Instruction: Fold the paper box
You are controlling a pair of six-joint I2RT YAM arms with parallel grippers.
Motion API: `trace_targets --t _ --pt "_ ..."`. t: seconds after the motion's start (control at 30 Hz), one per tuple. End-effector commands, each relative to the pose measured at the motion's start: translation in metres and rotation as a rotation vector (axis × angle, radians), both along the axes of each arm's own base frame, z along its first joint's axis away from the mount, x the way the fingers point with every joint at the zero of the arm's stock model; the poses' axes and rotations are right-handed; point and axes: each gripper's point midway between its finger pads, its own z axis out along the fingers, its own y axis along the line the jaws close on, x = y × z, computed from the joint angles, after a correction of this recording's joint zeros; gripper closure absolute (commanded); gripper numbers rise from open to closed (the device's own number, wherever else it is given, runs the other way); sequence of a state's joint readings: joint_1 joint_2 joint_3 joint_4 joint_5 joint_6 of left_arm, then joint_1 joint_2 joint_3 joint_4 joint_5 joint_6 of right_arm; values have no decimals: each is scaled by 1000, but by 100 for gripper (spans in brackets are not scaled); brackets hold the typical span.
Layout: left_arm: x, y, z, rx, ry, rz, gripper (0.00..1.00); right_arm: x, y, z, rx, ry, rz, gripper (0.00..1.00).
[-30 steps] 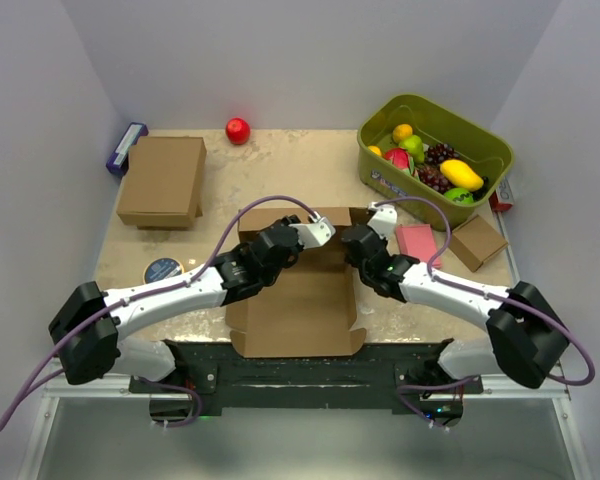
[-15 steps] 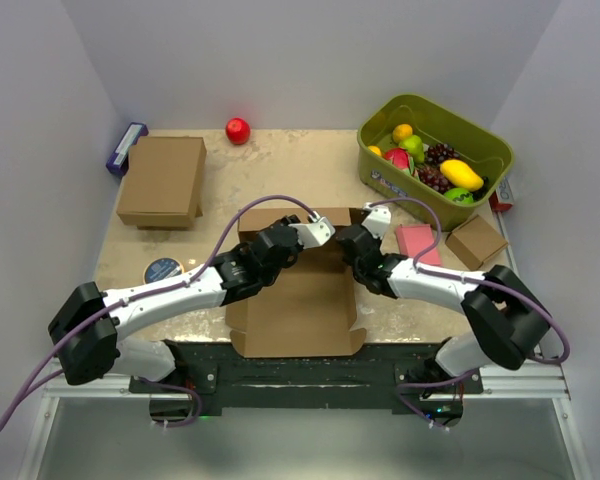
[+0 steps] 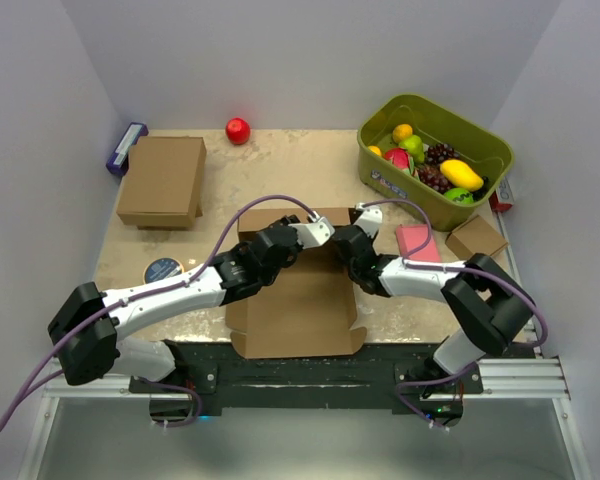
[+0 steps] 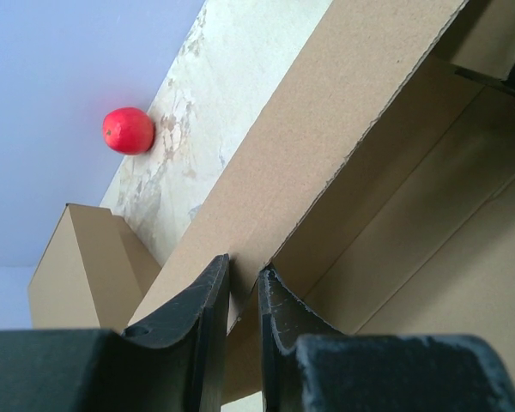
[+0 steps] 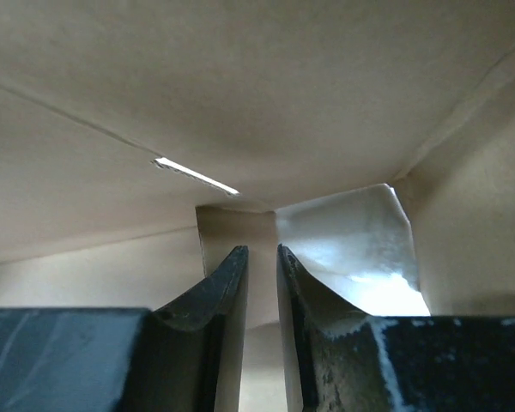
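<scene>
Against the middle of the counter's near edge lies the paper box point(image 3: 292, 305), its base flat and its far wall folded up. Both arms reach in over it, so from above the middle of that wall and the right rear corner are covered.

The left fingers point(image 4: 204, 313) are clamped on the top edge of the far wall. In the left wrist view the cardboard edge runs down into the narrow slot between them.

The right fingers point(image 5: 213, 302) are inside the box at its right rear corner, almost together with only a slim gap. A cardboard tab stands just beyond the tips. Whether it is pinched or merely behind them cannot be told, since everything there is the same dim brown. From above, those fingers are hidden under the right wrist. A thin bright slit shows in the panel ahead of them, and pale glare fills the corner.

At the far left corner sits a closed brown box point(image 3: 162, 178), with a purple-and-white object point(image 3: 125, 148) half hidden beside it at the left edge. A red ball point(image 3: 238, 130) rests at the far edge. A green bin point(image 3: 382, 178) of fruit occupies the far right corner. Along the right edge are a pink block point(image 3: 418, 244), partly crossed by a cable, and a small cardboard cube point(image 3: 477, 241). A dark round tin point(image 3: 163, 269) lies near the left edge.
</scene>
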State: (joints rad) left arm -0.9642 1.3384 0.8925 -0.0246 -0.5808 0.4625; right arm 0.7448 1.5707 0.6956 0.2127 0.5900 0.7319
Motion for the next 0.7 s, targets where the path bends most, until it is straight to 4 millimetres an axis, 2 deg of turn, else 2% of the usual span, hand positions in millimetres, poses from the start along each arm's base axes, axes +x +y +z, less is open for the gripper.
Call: trace_targets --t 0.0,0.27,0.4,0.5,0.67 --pt "-8 2 -17 -13 78 4 100 -5 7 -24 8 58 24 76" --pt "-7 3 -19 -11 81 12 100 -18 16 -39 48 88 57 76" --pt "-3 7 -20 -14 85 54 100 -28 10 -38 97 81 41 75" --pt "2 11 -21 -21 104 79 100 -28 6 -25 122 38 25 75" --pt "1 10 -23 -32 123 69 100 -32 4 -19 125 13 38 75"
